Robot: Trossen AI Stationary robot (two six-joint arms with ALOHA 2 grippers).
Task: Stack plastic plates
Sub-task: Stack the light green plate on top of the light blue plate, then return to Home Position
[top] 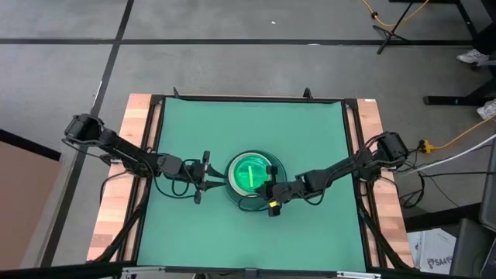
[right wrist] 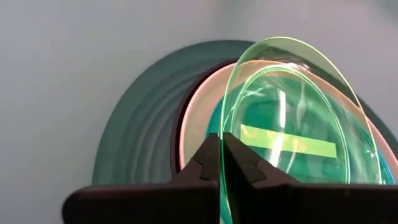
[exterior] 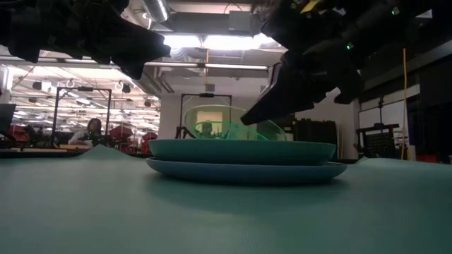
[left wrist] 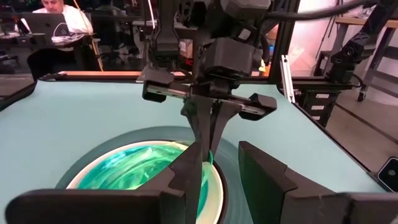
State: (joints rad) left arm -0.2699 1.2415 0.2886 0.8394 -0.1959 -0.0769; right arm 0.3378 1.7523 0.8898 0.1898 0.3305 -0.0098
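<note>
A stack of plates (top: 236,194) stands at the table's middle. The pale blue large plate (exterior: 247,171) is at the bottom, with the teal-green one (exterior: 240,149) on it. A black rim (right wrist: 175,134), a white rim (left wrist: 81,177) and small translucent plates (left wrist: 137,174) lie inside. My right gripper (top: 270,187) is over the stack's right part, shut on a small bright green translucent plate (right wrist: 298,124) that stands tilted over the stack. My left gripper (top: 215,180) is open and empty just left of the stack; it also shows in the left wrist view (left wrist: 224,165). My right gripper pinches the green plate's rim (right wrist: 225,163) between its two fingers, on the plate's right side. The fingers (exterior: 272,99) slant down from the table's right. The plate is tilted steeply with its held edge raised. Its lower edge is hidden behind the teal plate's rim (exterior: 212,144).
The green mat (top: 194,132) lies bare around the stack, with a wooden border (top: 116,201) and black frame rails (top: 353,139) at the sides. A person sits at a desk in the room beyond the table (left wrist: 59,15).
</note>
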